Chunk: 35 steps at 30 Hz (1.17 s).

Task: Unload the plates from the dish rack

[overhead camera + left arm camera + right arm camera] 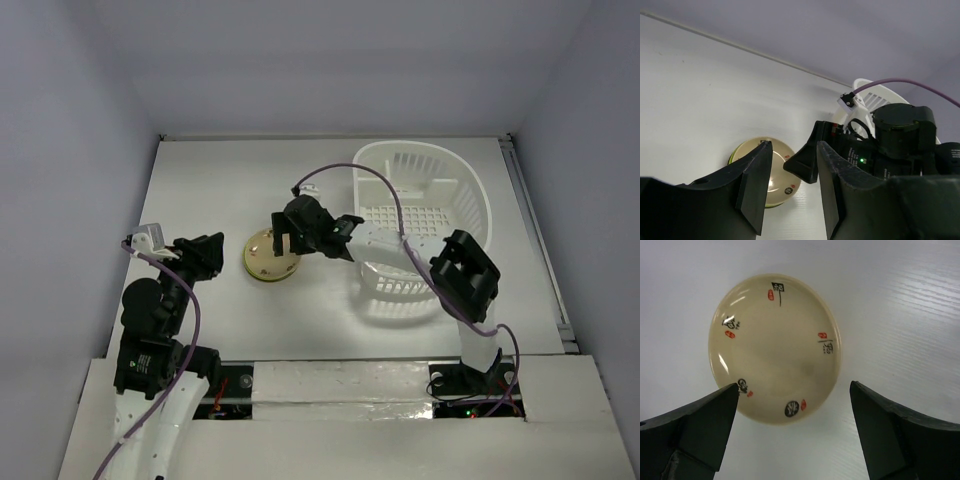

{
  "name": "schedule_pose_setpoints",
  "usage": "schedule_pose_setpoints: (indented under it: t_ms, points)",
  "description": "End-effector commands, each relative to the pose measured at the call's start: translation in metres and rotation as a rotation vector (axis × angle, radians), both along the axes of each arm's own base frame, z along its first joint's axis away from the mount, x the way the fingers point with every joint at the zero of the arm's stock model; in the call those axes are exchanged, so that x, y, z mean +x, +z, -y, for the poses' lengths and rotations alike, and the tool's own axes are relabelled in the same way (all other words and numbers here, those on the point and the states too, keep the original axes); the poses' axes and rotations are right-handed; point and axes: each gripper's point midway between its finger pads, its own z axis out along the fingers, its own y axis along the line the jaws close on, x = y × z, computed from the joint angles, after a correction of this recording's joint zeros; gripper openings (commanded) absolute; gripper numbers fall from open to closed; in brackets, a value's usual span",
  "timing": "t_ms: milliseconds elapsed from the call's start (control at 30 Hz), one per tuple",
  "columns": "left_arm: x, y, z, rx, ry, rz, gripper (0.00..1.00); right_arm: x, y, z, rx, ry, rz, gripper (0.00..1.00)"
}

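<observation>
A cream plate with black and red marks lies face up on the white table, top of a small stack. A lime green rim shows under it in the left wrist view. My right gripper hangs open just above the plate's right edge, its fingers wide apart and touching nothing. Its dark body reaches left from the dish rack, a white lattice basket at the right. To the left of the stack, my left gripper stands partly open with nothing between its fingers.
The right arm's purple cable arcs over the rack's left rim. A small boxy compartment sits at the rack's far end. Grey walls close in the table at the back and both sides.
</observation>
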Motion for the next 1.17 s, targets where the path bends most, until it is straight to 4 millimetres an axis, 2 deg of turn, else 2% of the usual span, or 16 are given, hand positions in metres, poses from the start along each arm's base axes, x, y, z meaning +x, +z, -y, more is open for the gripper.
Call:
schedule_pose_setpoints:
  t_ms: [0, 167, 233, 267, 300, 333, 400, 433, 500, 533, 600, 667, 733, 800, 933, 1133]
  points:
    - [0.001, 0.013, -0.002, -0.013, 0.011, 0.046, 0.38, -0.004, 0.061, 0.002, 0.019, 0.005, 0.110, 0.98]
    - [0.000, 0.014, -0.002, -0.010, 0.005, 0.054, 0.43, -0.018, 0.124, 0.015, 0.095, 0.020, 0.204, 0.94]
    - [-0.001, 0.015, -0.001, -0.007, 0.001, 0.058, 0.46, -0.023, 0.139, 0.026, 0.116, 0.014, 0.232, 0.73]
    - [-0.001, 0.016, -0.001, -0.009, 0.001, 0.060, 0.48, -0.024, 0.151, 0.031, 0.140, 0.006, 0.259, 0.54]
    - [-0.002, 0.017, -0.001, -0.009, 0.001, 0.065, 0.52, -0.030, 0.181, 0.045, 0.190, -0.009, 0.303, 0.12]
    - [-0.002, 0.018, -0.002, -0.008, 0.003, 0.068, 0.54, -0.031, 0.182, 0.059, 0.182, -0.040, 0.326, 0.00]
    - [-0.002, 0.019, -0.002, -0.007, 0.003, 0.072, 0.61, -0.038, 0.203, 0.082, 0.216, -0.074, 0.384, 0.00]
    - [-0.002, 0.019, -0.002, -0.006, 0.003, 0.073, 0.63, -0.046, 0.238, 0.110, 0.271, -0.117, 0.454, 0.00]
    - [-0.002, 0.022, -0.001, -0.003, -0.002, 0.080, 0.68, -0.056, 0.242, 0.140, 0.274, -0.158, 0.494, 0.00]
    - [-0.002, 0.023, 0.000, -0.002, -0.008, 0.086, 0.69, -0.067, 0.266, 0.170, 0.313, -0.200, 0.551, 0.03]
    - [-0.002, 0.023, 0.001, 0.004, -0.015, 0.091, 0.70, -0.077, 0.257, 0.201, 0.296, -0.245, 0.571, 0.18]
    - [-0.003, 0.026, 0.001, 0.007, -0.019, 0.101, 0.71, -0.092, 0.270, 0.252, 0.336, -0.361, 0.623, 0.36]
    - [-0.004, 0.028, 0.001, 0.009, -0.019, 0.109, 0.71, -0.097, 0.254, 0.289, 0.324, -0.488, 0.631, 0.78]
    - [-0.004, 0.030, -0.003, 0.011, 0.001, 0.116, 0.71, -0.110, 0.253, 0.323, 0.374, -0.568, 0.648, 1.00]
    - [-0.003, 0.034, -0.005, 0.012, 0.013, 0.126, 0.71, -0.118, 0.228, 0.359, 0.402, -0.705, 0.649, 1.00]
    - [0.002, 0.030, -0.003, 0.018, 0.006, 0.102, 0.75, -0.117, 0.219, 0.357, 0.397, -0.702, 0.641, 1.00]
